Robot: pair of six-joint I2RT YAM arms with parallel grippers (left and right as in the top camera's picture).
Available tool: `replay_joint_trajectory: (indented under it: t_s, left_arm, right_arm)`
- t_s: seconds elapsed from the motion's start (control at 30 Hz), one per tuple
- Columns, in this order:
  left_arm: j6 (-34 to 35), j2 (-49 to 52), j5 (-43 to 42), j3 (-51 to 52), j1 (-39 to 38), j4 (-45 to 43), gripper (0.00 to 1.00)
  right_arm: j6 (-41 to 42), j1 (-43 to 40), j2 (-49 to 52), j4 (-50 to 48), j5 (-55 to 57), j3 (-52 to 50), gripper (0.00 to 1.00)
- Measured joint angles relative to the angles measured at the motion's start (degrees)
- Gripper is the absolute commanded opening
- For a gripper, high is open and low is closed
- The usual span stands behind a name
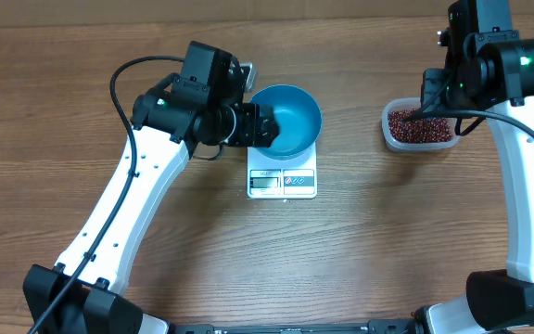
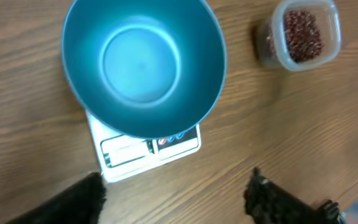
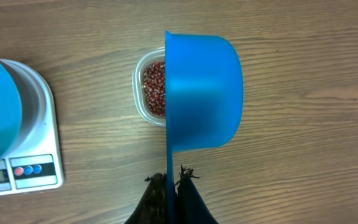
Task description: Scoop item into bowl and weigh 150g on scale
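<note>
Bowl [image 1: 287, 119] sits on the scale [image 1: 283, 182], covering all but its display edge. The left gripper [image 1: 267, 128], jaws wide and empty, stands just beside the bowl's left rim. The right gripper [image 3: 171, 186] is clamped on the scoop [image 3: 204, 93] handle above the tub [image 1: 387, 125] of beans [image 1: 420, 125]. Bare table [image 1: 360, 241] lies between scale and tub.

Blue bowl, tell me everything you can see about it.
The blue bowl is round and deep, with a smooth, glossy inside, plastic by the look of it, and it is empty. It sits upright on the white scale, covering most of the platform but leaving the display edge showing. The left claw hangs open by its rim, apparently not touching it.
</note>
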State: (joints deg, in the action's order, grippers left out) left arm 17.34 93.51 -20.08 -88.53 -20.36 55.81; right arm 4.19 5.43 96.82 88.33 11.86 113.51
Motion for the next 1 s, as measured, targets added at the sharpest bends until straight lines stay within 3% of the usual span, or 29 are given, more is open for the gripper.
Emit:
replay_joint_trajectory:
  t_s: [0.13, 0.37, 0.73, 1.0]
  left_arm:
    - [-1.51, -0.02, 2.32, -0.02, -0.68, 6.45, 0.05]
    - [-4.09, -0.02, 6.86, 0.48, -6.43, 7.74, 0.04]
    - [-3.54, 0.94, 16.44, 11.28, -16.55, -8.0, 0.04]
    - [-3.34, 8.13, 19.21, 12.83, -21.03, -16.76, 0.04]
  right_arm:
    - [-1.03, -0.9, 0.0, -2.43, 0.17, -3.89, 0.04]
    - [-1.42, -4.09, 0.02, -5.79, 0.24, -10.6, 0.04]
    - [-1.42, -4.68, 1.16, -7.76, 0.37, -11.96, 0.04]
    - [-1.44, -4.68, 1.2, -7.8, 0.0, -11.96, 0.04]
